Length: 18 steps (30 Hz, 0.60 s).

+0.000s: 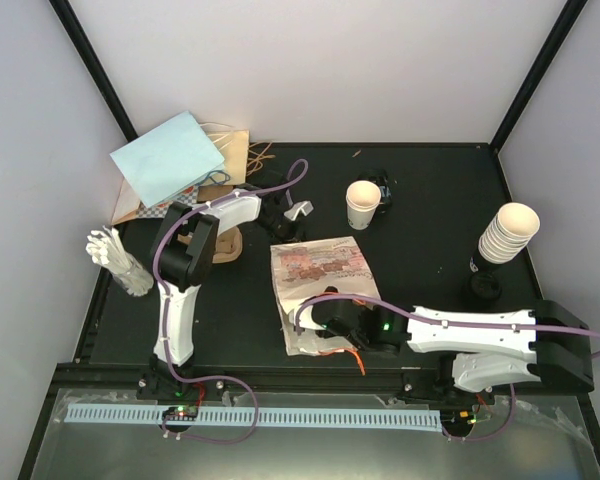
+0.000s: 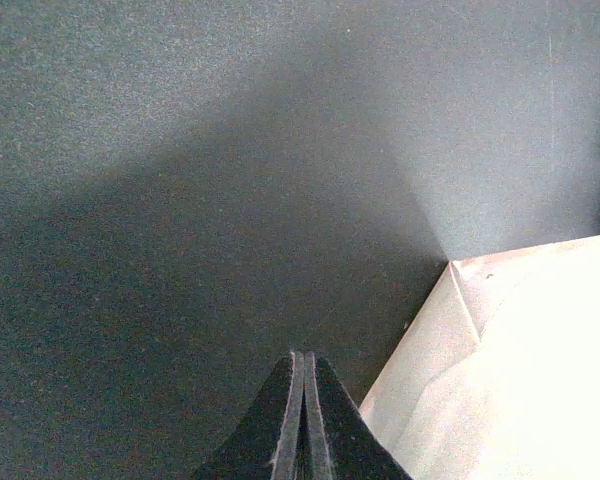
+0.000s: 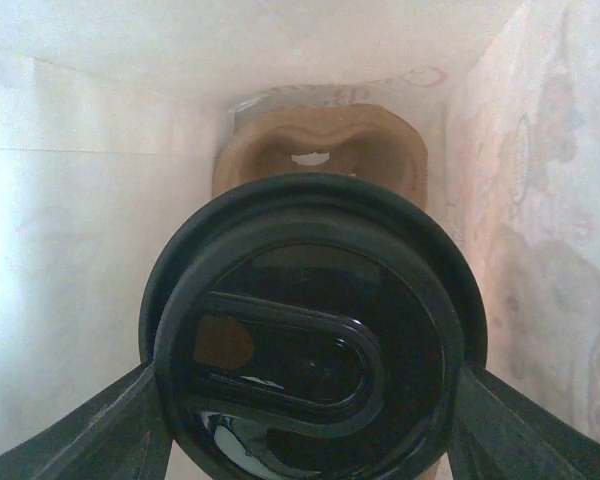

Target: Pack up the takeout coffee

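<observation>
Overhead, the printed paper bag lies on its side in the middle of the black table. The right arm stretches in from the near right, and the right gripper sits at the bag's near mouth; what it holds is hidden from this view. The left gripper hovers just beyond the bag's far left corner. An open cup stands upright farther back, with a loose black lid just beside it. A stack of cups stands near the right edge, well apart from the bag.

From the left wrist, the left gripper shows its fingers pressed flat together with nothing between them. They hang over bare table, and a pale corner of the paper bag lies just to their right.

From the right wrist, the camera looks down the inside of the paper bag. The coffee cup, seen lid-first, fills the centre, and the right gripper clasps it, one of its fingers on either side. Behind the cup, deeper in the bag, sits the brown pulp tray; whether cup and tray touch cannot be told.
</observation>
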Each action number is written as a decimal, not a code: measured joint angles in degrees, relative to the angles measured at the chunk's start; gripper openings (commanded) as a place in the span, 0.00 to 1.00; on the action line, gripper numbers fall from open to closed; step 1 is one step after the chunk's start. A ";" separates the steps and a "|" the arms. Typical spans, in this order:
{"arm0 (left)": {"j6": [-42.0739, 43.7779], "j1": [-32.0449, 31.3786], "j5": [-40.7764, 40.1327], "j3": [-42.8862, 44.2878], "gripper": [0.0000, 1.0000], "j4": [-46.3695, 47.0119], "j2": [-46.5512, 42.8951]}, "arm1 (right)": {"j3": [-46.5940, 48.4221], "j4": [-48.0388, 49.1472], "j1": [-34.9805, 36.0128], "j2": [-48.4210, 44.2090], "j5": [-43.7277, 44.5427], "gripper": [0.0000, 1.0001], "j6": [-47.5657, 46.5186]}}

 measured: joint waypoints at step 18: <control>-1.20 0.00 1.73 -2.58 0.02 0.35 0.00 | 0.02 10.51 0.00 3.26 -0.61 0.45 -0.17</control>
